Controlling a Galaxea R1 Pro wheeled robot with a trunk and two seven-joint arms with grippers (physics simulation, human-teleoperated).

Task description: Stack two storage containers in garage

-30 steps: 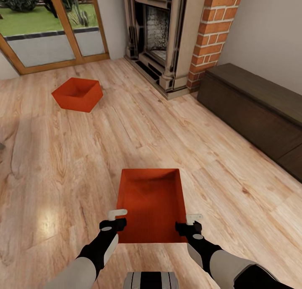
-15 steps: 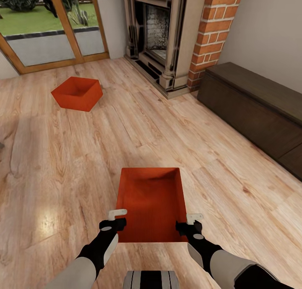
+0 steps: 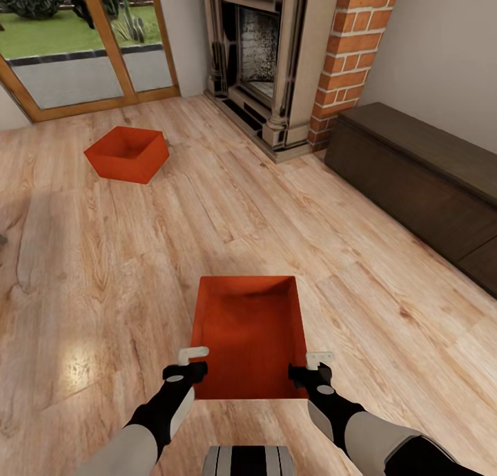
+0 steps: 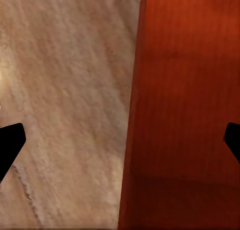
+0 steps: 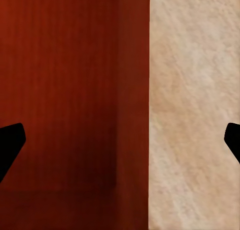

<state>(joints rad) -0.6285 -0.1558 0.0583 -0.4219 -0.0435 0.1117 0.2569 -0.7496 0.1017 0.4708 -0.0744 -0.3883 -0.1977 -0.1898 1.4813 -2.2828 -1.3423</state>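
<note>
One orange-red storage container (image 3: 248,334) sits on the light wood living room floor right in front of me. Its open top faces up. My left gripper (image 3: 195,357) is open and straddles the container's left long wall near the closest corner. My right gripper (image 3: 314,360) is open astride the right long wall. In the left wrist view the container wall (image 4: 185,89) runs between the spread dark fingertips (image 4: 11,142). The right wrist view has the wall (image 5: 60,79) between the fingertips (image 5: 10,142) too. The second storage container (image 3: 128,153) lies far off to the left, near the glass doors.
A red brick fireplace (image 3: 290,61) stands ahead. A long low dark bench (image 3: 421,179) runs along the right wall. Glass doors (image 3: 76,41) with wooden frames are at the far left. Open wood floor (image 3: 138,269) lies between the two containers.
The left gripper's white finger has dropped slightly along the container's wall. Everything else looks the same.
</note>
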